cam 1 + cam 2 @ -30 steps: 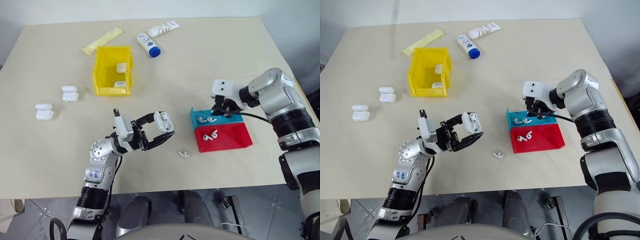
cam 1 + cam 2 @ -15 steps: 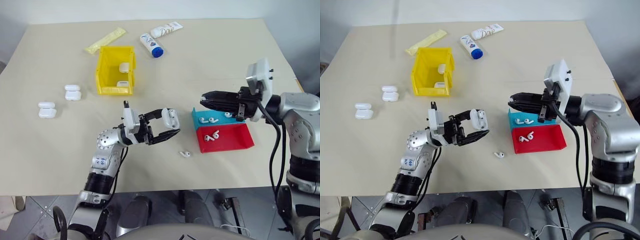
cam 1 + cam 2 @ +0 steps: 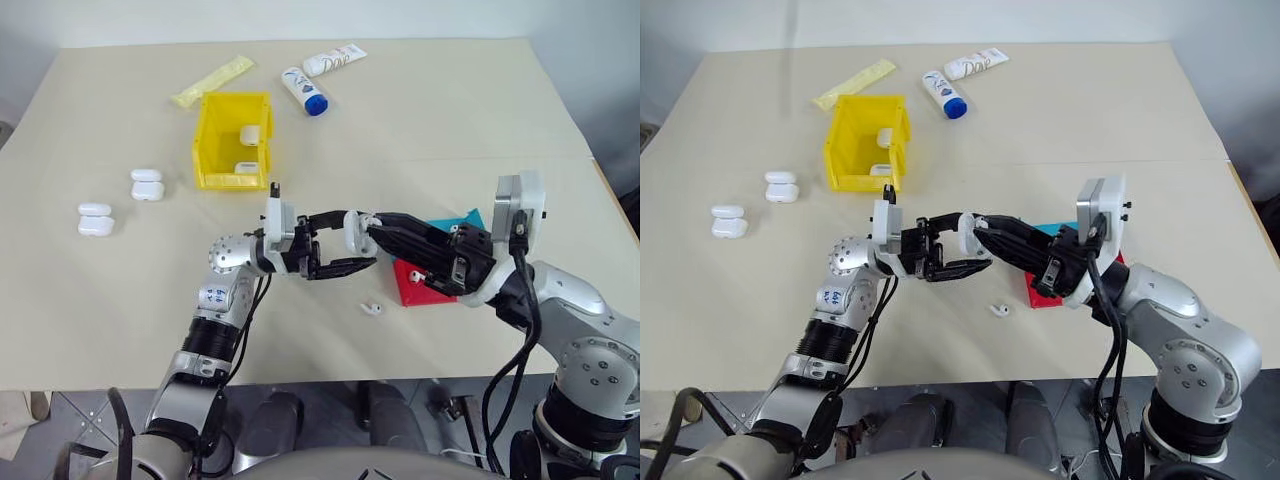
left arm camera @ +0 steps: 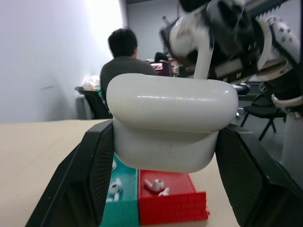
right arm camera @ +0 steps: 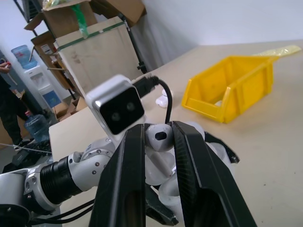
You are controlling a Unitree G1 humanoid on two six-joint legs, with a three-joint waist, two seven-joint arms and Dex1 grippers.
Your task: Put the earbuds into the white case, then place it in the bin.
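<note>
Left end effector [image 3: 335, 245] clamped on white case [image 4: 170, 127], held above tabletop [image 3: 450, 120]. Right end effector [image 5: 158, 137] pinching earbud [image 5: 157, 137] right at case. Loose earbud [image 3: 372, 309] below case. Yellow bin [image 3: 232, 140] well beyond case, holding two cases.

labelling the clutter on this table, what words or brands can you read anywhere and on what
"Dove": on the white tube lying at the far edge of the table.
White-and-blue tube beside it: it bears print, too small to read.
Yellow packet: no print that can be read.
</note>
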